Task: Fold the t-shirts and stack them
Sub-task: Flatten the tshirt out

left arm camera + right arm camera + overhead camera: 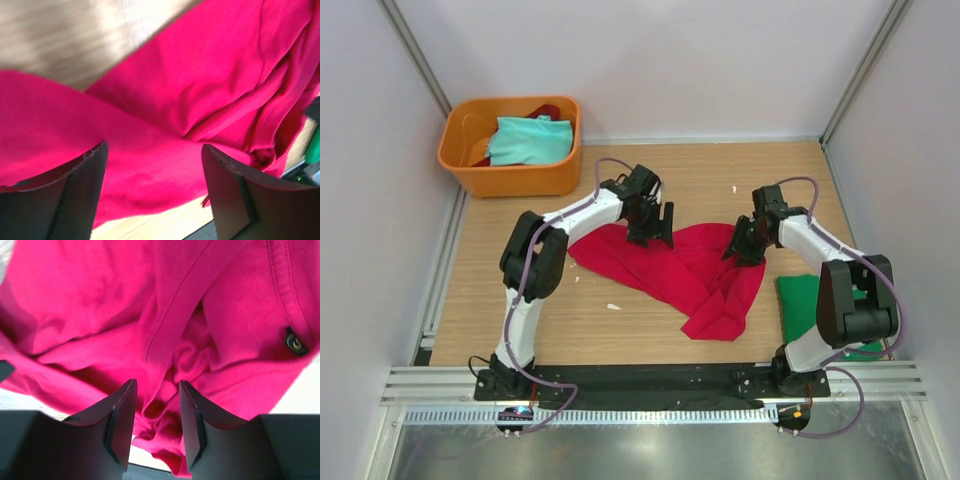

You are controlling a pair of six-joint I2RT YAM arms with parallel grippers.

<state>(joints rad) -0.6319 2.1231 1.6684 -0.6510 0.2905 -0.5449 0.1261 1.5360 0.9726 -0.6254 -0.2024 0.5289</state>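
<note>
Sprawling, crumpled bright red t-shirt [685,268]

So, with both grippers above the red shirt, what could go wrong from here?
1. The red t-shirt lies crumpled; a bunched fold sits between the fingers of the right gripper, so closing may catch several layers.
2. The green t-shirt lies close beside it; dragging the red one might disturb it.

Cannot make out the white specks [613,306] on the table [563,327], read the small dark label [295,342] on the red shirt [100,315], or see whole the green shirt [798,303] behind the right arm [855,295] or the dark cloth [548,110] under the teal shirt [530,140].
</note>
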